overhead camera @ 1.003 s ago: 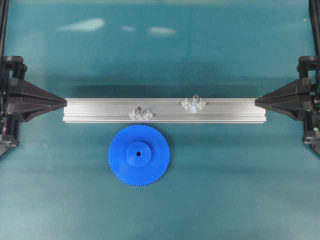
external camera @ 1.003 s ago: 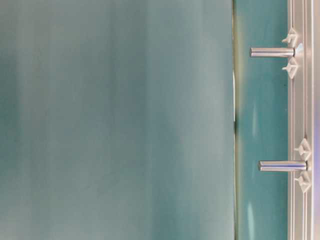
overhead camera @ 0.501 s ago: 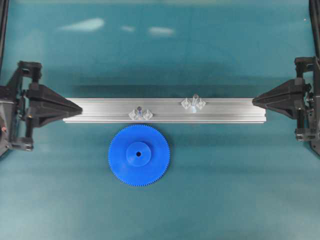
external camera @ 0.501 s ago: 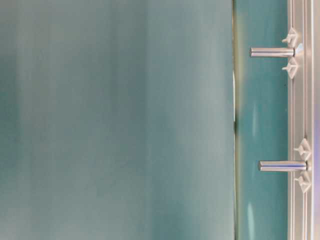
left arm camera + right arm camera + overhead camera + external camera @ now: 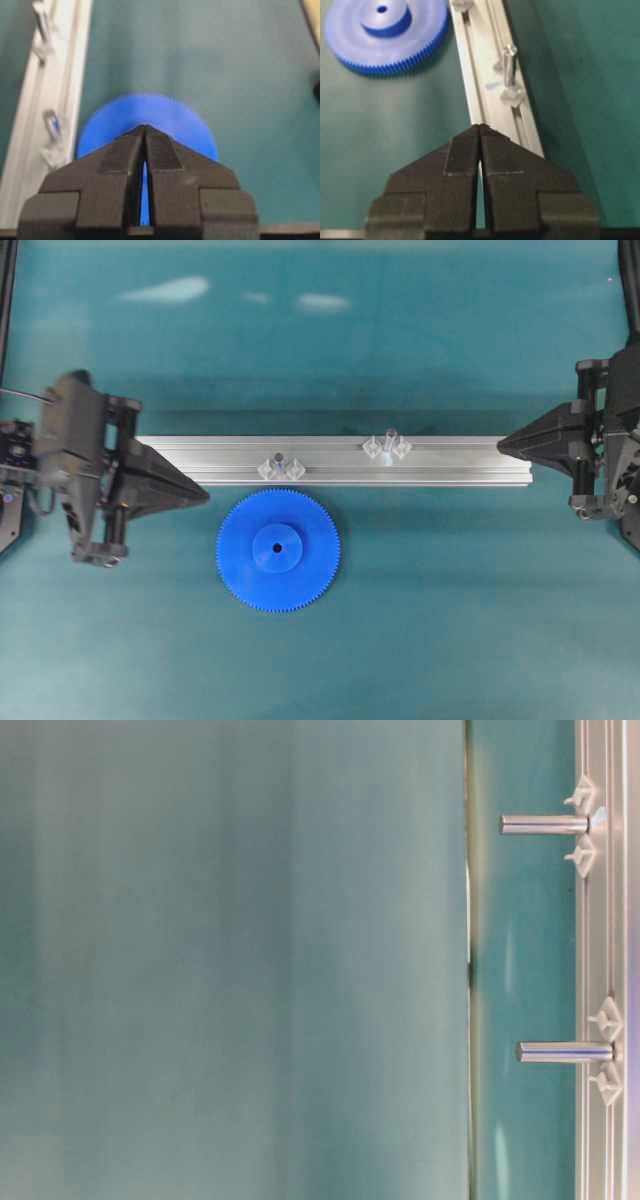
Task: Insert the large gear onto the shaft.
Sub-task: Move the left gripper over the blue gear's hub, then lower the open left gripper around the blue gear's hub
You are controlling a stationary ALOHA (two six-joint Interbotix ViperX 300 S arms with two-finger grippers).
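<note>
The left gripper point(image 5: 205, 498), jaws pressed together, nears the large gear point(image 5: 278, 551) lying untouched. It must spread them to grasp. The right gripper point(image 5: 499, 445) is pressed together too.

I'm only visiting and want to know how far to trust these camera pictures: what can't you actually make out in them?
- Large gear: left wrist view, near half hidden behind the shut left gripper.
- Large gear, right wrist view: cut off by the top edge.
- Shaft: left wrist view, blurred, cut by the top edge.
- Table-level view: gear and both grippers absent; a blurred teal surface fills most of it.
</note>
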